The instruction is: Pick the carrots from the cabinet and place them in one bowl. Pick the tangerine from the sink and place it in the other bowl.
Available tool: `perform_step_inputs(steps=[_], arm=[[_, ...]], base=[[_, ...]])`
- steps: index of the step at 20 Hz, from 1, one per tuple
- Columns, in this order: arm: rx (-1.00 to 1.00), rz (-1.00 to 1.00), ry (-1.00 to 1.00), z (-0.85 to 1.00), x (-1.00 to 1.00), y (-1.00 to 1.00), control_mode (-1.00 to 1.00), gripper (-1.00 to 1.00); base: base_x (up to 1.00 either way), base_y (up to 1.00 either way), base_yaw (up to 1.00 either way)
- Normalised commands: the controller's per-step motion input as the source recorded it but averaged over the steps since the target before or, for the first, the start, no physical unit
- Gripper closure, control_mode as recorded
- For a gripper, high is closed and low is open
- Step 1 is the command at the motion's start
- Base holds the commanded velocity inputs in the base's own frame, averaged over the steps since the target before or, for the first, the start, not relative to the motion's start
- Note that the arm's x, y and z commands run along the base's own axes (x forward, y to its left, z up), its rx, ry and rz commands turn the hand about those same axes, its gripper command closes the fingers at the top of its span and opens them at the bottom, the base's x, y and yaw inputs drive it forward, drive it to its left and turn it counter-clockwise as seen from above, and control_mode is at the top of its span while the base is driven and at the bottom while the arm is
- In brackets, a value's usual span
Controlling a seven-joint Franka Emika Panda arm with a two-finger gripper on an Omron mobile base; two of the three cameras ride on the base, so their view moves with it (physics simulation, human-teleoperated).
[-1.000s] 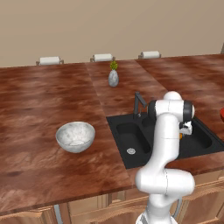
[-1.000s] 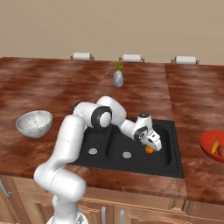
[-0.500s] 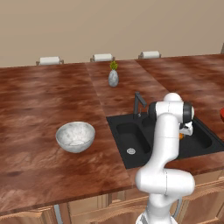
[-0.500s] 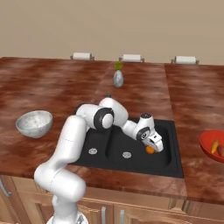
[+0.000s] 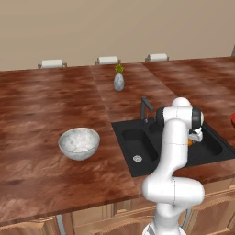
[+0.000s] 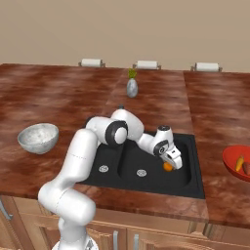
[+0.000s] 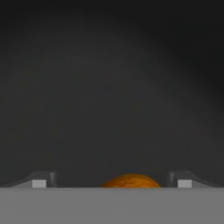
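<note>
The tangerine (image 6: pixel 168 166) lies on the floor of the right basin of the black sink (image 6: pixel 191 146). My gripper (image 6: pixel 172 159) hangs just over it, open. In the hand view the tangerine (image 7: pixel 131 180) sits between the two fingertips (image 7: pixel 41 180), untouched. From the left, the arm hides most of the tangerine (image 5: pixel 190 142). At the right counter edge, the red bowl (image 6: pixel 233 157) holds the two carrots (image 6: pixel 239 162). The whitish-grey bowl (image 6: pixel 38 137) stands left of the sink, also whitish-grey bowl (image 5: pixel 79 143). The cabinet is under the counter.
A thin dark faucet (image 5: pixel 144 108) rises at the back of the sink (image 5: pixel 137 142). Behind it a small grey vase (image 6: pixel 132 88) with a plant stands on the brown counter. The left basin has a silver drain (image 6: pixel 103 168).
The gripper has sunk a little lower into the right basin, closer to the tangerine. Its jaws have stayed open.
</note>
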Motion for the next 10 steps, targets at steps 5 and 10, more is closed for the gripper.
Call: perform_step_inputs(steps=[5, 10], arm=[[0.0, -0.08, 0.0, 0.0, -0.03, 0.0, -1.0, -1.0], [0.0, -0.09, 0.0, 0.0, -0.07, 0.0, -1.0, -1.0]], base=[[0.0, 0.0, 0.0], [0.0, 0.0, 0.0]])
